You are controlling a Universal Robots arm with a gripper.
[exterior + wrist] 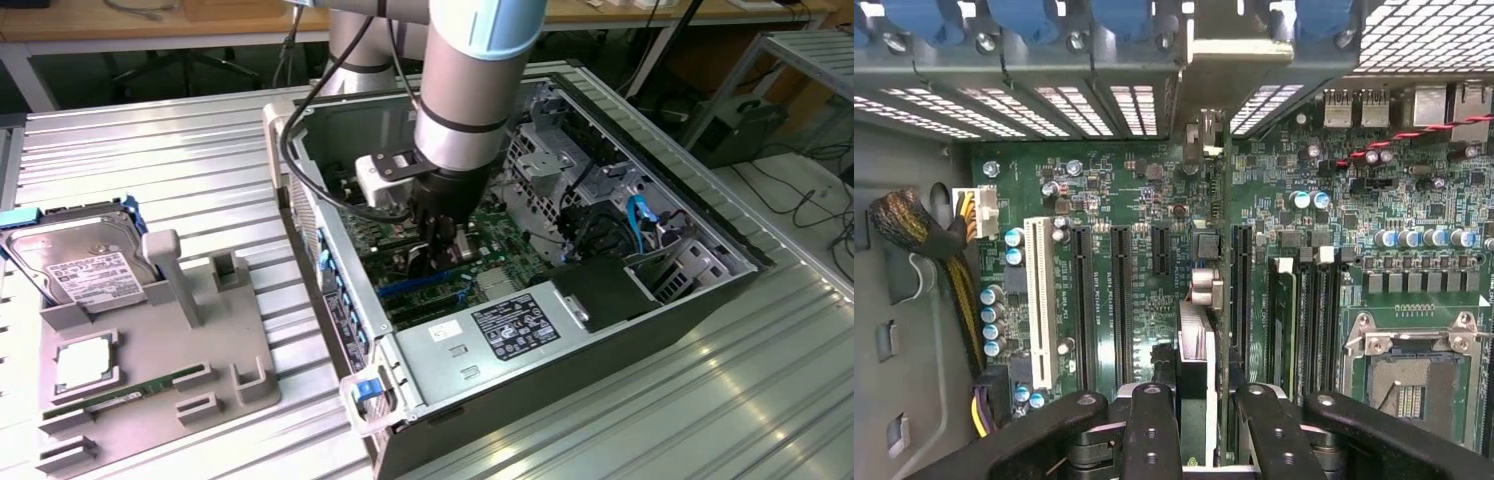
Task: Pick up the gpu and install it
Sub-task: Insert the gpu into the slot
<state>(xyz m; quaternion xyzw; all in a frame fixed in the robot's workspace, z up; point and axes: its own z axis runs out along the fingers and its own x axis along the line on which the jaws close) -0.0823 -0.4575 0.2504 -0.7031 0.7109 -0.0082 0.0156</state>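
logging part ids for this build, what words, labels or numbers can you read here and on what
None can be read for certain.
Power supply label: black with white print, too small to read.
Hard drive label: white with dark print, blurred.
Memory stick: its sticker is too small to read.
Motherboard: white lettering beside the slots, too small to read.
Gpu, edge-on above the pincer: no text visible.

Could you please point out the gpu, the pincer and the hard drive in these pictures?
gpu (1197, 350): wrist view, on its upper edge, seen edge-on above the motherboard.
pincer (1199, 425): wrist view, midway between the two black fingertips clamping the card.
hard drive (83, 268): exterior view, on its white label.
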